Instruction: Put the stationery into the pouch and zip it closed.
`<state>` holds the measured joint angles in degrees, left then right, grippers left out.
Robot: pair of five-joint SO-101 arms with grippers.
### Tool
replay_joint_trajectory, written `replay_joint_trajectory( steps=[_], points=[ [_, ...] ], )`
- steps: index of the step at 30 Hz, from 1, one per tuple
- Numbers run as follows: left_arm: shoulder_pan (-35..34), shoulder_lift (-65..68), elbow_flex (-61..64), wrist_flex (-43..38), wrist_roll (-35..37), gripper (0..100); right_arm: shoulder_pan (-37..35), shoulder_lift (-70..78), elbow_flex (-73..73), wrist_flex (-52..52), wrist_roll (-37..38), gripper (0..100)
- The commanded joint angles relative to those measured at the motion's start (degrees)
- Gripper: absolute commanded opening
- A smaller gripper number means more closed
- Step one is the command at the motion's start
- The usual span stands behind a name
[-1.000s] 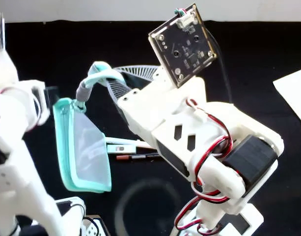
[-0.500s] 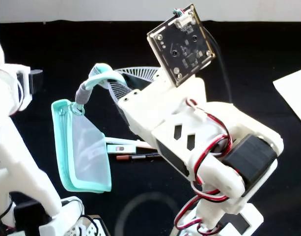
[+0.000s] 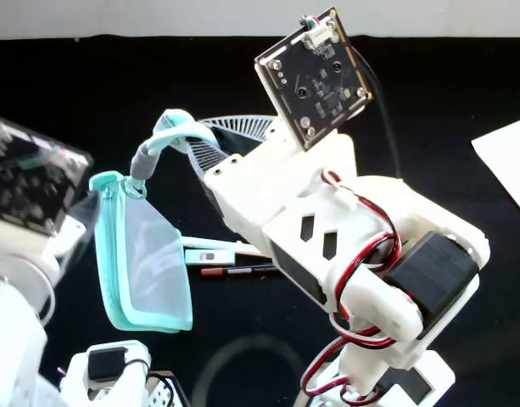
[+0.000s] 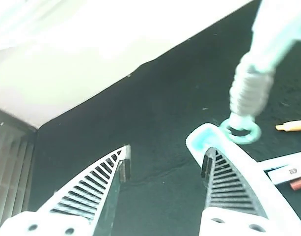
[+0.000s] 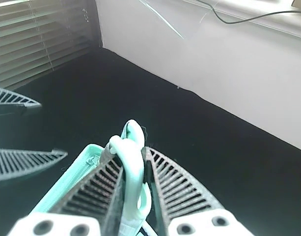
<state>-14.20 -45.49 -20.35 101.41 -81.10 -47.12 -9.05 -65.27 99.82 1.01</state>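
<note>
A teal pouch (image 3: pixel 145 263) with a clear mesh side hangs upright above the black table. My right gripper (image 3: pixel 192 137) is shut on its teal strap (image 5: pixel 133 164), which joins a ring (image 4: pixel 241 132) at the pouch's top corner (image 4: pixel 204 140). My left gripper (image 4: pixel 165 155) is open, one fingertip (image 4: pixel 207 162) right beside that corner, nothing between the fingers. The left arm (image 3: pixel 35 174) stands just left of the pouch. Pens (image 3: pixel 234 254) and a thin dark pencil (image 3: pixel 238 271) lie on the table behind the pouch, partly hidden by the right arm.
The right arm's white body (image 3: pixel 353 246) covers the middle of the table. A white sheet (image 3: pixel 507 157) lies at the right edge. A pale wall (image 5: pixel 229 64) borders the far side of the black mat.
The left arm has swung in toward the pouch, its wrist board now showing at the left. The right arm and the hanging pouch have hardly moved.
</note>
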Motion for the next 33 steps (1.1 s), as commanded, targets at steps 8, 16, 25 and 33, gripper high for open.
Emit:
replay_joint_trajectory(
  steps=[8,16,25,33],
  points=[
    [1.7,7.8,0.7,-0.4,-2.4,24,0.8,0.0,-0.5,1.0,0.3,0.6],
    [5.4,11.1,1.0,-1.1,-2.5,24,0.8,0.0,-0.5,1.0,0.3,0.6],
    [5.7,11.2,8.7,-1.0,-7.2,24,0.8,0.0,-0.5,1.1,0.3,0.6],
    [10.5,11.1,12.0,-1.0,-7.2,2,0.8,0.0,3.1,1.1,0.3,0.6]
  ],
)
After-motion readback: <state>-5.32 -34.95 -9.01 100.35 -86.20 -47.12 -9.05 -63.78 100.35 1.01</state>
